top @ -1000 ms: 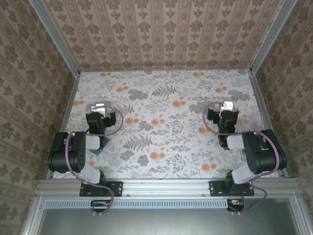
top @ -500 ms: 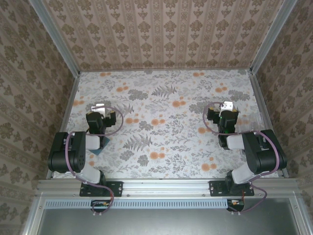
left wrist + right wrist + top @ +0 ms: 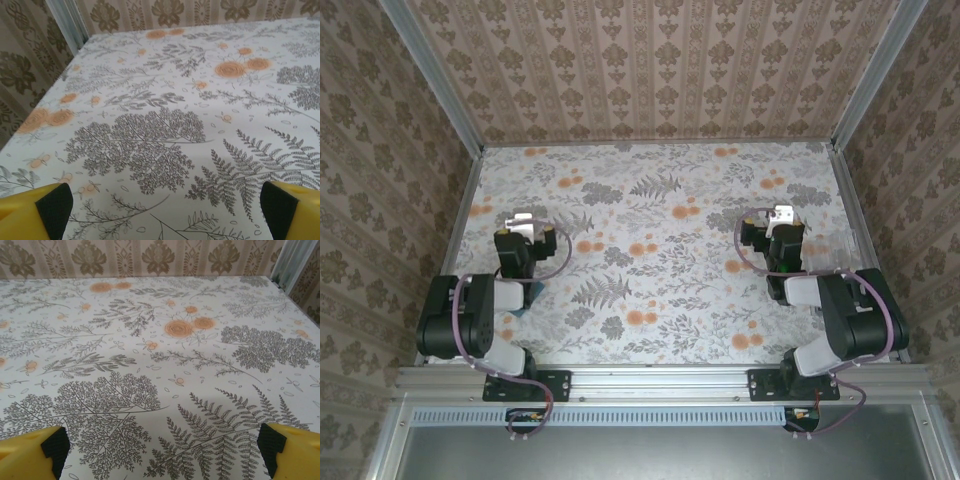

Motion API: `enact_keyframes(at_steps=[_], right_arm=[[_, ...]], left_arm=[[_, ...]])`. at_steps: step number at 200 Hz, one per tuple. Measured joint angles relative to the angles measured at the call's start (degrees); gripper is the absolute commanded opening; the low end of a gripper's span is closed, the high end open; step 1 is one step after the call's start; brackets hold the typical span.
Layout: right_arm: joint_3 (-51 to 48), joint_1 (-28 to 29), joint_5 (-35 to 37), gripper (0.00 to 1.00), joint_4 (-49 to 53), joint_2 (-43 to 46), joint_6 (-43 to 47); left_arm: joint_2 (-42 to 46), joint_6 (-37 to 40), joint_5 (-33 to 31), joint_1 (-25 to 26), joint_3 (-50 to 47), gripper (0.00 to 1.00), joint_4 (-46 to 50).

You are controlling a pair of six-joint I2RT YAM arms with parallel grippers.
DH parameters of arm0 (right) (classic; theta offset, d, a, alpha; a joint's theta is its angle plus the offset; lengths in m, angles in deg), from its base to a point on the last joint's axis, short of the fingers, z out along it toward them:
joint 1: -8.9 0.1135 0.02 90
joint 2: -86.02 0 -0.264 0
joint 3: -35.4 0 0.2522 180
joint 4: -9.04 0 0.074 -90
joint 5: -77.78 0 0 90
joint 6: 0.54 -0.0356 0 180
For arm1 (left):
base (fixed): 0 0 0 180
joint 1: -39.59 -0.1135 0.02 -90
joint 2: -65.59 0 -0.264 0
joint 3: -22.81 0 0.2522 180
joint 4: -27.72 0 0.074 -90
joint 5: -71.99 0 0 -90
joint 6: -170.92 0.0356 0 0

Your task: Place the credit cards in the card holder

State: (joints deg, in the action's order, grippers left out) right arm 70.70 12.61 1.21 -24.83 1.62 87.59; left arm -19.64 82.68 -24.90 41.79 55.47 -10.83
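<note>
Mira: Both arms moved only a little in the last second. The left gripper (image 3: pixel 523 218) went slightly further beyond the card holder (image 3: pixel 524 293), and the bulky joint of the left arm (image 3: pixel 458 320) shifted a bit too. The right gripper (image 3: pixel 782 214) crept a little in the same direction as the left one.

Jan: Where is the card holder now?

Mira: I see a small teal corner on the flowered tablecloth (image 3: pixel 650 200), right against the side of the left arm. It is probably the card holder, but most of it is hidden under the arm, so I cannot tell if it is folded or opened.

Jan: And the grippers, relative to it?

Mira: The left gripper hangs just beyond the card holder, on its far side. The right gripper is well apart from the card holder, to the right of it, and about as far beyond it as the left gripper.

Jan: How do the jaws stand?

Mira: Both pairs are spread wide and empty. In the left wrist view the yellow fingers with black pads (image 3: pixel 55 202) sit at the two bottom corners, and the cloth with grey ferns and orange flowers lies between them. The right wrist view gives the same: black pads (image 3: pixel 56 444) far apart, bare cloth between.
</note>
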Motion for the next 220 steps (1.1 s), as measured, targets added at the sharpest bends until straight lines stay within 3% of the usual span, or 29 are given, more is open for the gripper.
enact_keyframes(at_steps=[47, 85, 110, 161, 220], right_arm=[[9.7, 0.0, -3.6, 1.0, 22.4, 12.7, -2.8], [14.7, 0.1, -10.3, 1.0, 37.2, 21.4, -12.9], [16.3, 0.1, -18.6, 1.0, 45.0, 22.7, -19.3], [16.6, 1.3, -36.4, 1.0, 50.5, 20.8, -28.1], [19.8, 7.8, -40.0, 0.99, 55.1, 17.6, -28.5]], left_arm=[[11.6, -1.9, -2.9, 0.0, 0.4, 1.0, 8.9], [23.5, -13.9, -8.7, -0.4, 9.9, 1.0, 35.9], [26.5, -21.7, -7.0, -2.0, 16.0, 1.0, 49.8], [27.4, -34.6, 0.2, -2.3, 16.2, 1.0, 67.5], [27.3, -40.0, 0.8, -4.2, 16.1, 1.0, 78.0]])
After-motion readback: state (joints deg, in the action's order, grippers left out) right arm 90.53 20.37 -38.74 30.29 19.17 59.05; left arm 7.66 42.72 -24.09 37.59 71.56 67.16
